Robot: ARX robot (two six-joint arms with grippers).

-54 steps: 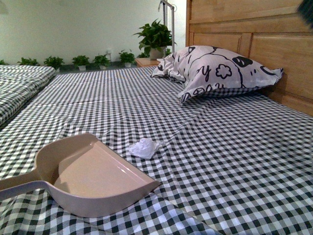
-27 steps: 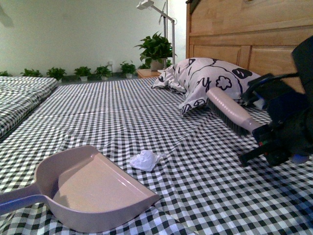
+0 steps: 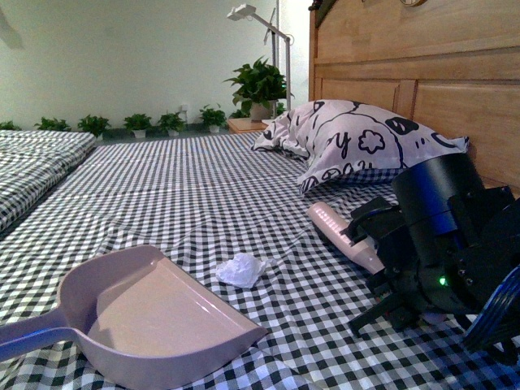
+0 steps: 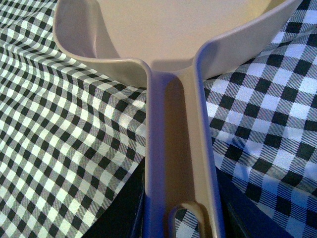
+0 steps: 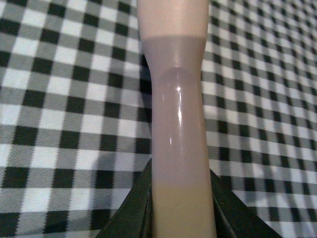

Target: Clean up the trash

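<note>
Jaws clamping brush (image 3: 345, 233), pillow (image 3: 357, 134) behind

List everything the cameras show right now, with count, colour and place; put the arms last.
trash: 1, white crumpled wad, on the sheet just beyond the dustpan's open edge
dustpan: 1, beige, lying on the sheet near left, handle in the left gripper
brush: 1, beige, held low over the sheet, right of the trash
pillow: 1, white with black pattern, against the headboard
sheet: 1, black-and-white check, covering the bed
headboard: 1, wooden, far right
plants: one large plus a row of small ones, green, along the far wall
lamp: 1, white, above the large plant
left gripper: dark, shut on the dustpan handle
right gripper: dark, shut on the brush handle
</note>
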